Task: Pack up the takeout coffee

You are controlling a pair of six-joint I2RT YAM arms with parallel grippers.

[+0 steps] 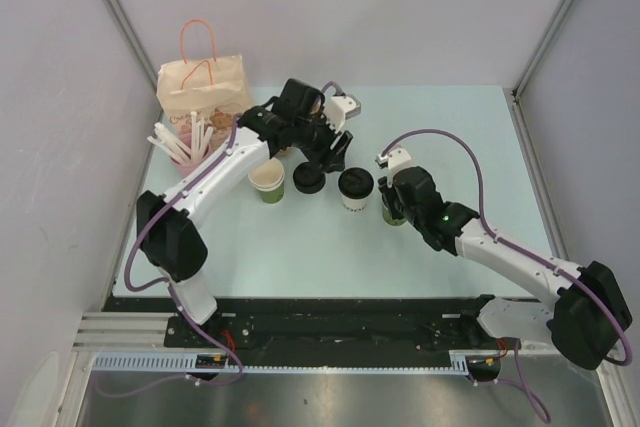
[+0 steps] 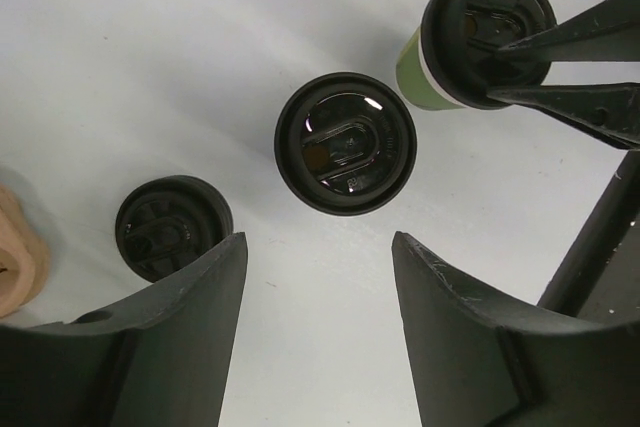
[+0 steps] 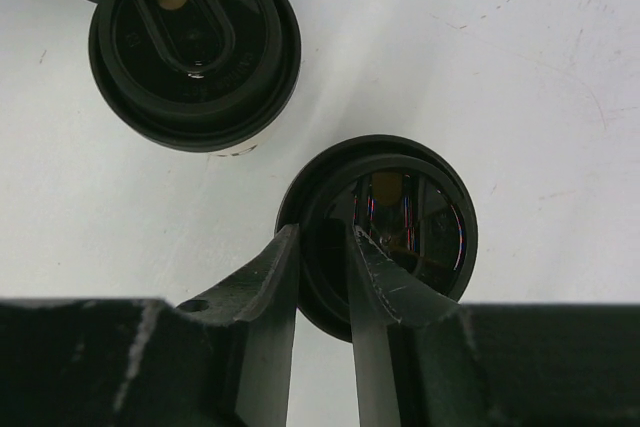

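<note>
as right pincer (image 3: 322,237) rests on green-sided cup (image 2: 413,71), left pincer (image 2: 318,247) gapes

Pale mint table (image 1: 330,257), paper bag (image 1: 200,87) at upper left, pink cup of straws (image 1: 185,154) beside it, mid-frame row left to right: unlidded green cup (image 1: 267,181), black lid (image 1: 308,181), white-sided lidded cup (image 1: 355,190), green-sided lidded cup (image 1: 391,215)

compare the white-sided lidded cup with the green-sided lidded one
Sides: the white-sided cup is white below its black top, the green-sided cup is green.
Contact: the white-sided cup stands free, while the right fingers sit at the green-sided cup's top, grip unclear.
Both are upright, small and black-lidded.
</note>
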